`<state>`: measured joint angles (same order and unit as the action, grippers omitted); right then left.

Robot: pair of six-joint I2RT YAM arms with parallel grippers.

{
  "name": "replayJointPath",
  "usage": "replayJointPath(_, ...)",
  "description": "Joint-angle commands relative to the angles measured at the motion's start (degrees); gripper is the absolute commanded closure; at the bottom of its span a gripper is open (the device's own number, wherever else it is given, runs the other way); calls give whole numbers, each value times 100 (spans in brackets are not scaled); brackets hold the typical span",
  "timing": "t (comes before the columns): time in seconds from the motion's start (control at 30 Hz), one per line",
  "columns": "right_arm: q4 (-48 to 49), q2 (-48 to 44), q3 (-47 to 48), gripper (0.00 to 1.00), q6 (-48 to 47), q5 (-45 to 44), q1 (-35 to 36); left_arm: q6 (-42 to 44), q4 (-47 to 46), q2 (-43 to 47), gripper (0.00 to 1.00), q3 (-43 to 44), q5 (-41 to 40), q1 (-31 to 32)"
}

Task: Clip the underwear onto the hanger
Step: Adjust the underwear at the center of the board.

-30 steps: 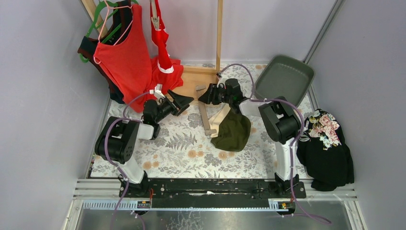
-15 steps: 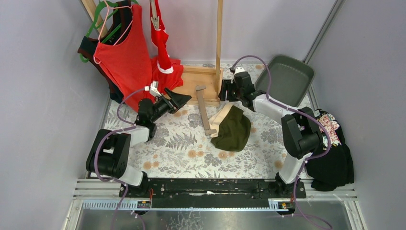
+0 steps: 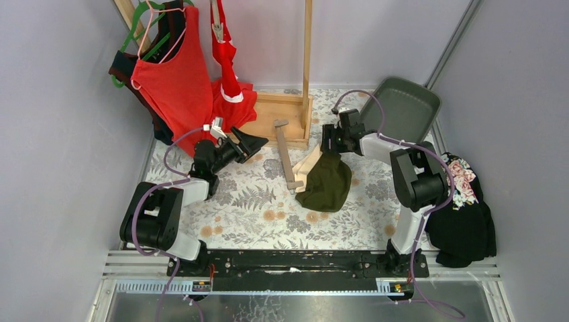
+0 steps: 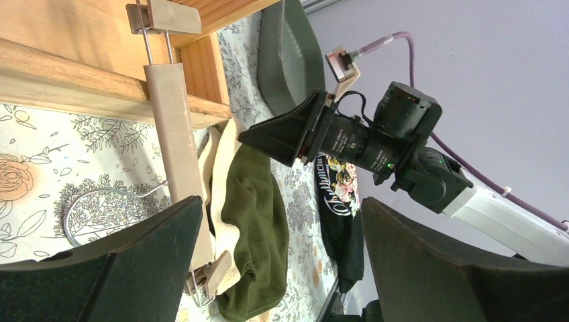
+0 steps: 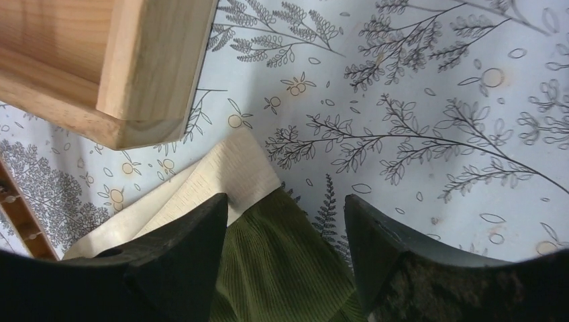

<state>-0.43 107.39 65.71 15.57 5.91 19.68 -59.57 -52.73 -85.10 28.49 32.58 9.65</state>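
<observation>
Near the middle of the table [image 3: 255,201] lie the green briefs [image 3: 327,182], their cream band [image 3: 310,161] touching the hanger [image 3: 287,155]; I cannot tell if its near clip [image 4: 216,280] bites the band. The right gripper [image 5: 285,201] hangs open over their far corner, just beside the wooden frame [image 5: 134,80]. The left gripper [image 4: 280,201] is open, holding nothing. The red tank top hangs far left.

Robot lab test cell, plain grey partition walls [image 3: 60,134] at left and right, two black-and-white cabled robot arms [image 3: 161,208] bolted to a black mounting bar [image 3: 295,263] on silver aluminium rails [image 3: 134,257] along the bottom, fern-printed tablecloth [image 3: 255,201] at centre, light wooden clothes rack [image 3: 307,54] at top.
</observation>
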Motion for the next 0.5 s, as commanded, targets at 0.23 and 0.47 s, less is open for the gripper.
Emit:
replayJointPath(0.23, 287, 348, 312, 94, -321, 1048, -60, 147, -132, -62, 14, -14, 51, -42)
replayJointPath(0.47, 1598, -1066, -1132, 100, -747, 678, 14, 98, -245, -179, 14, -11, 77, -42)
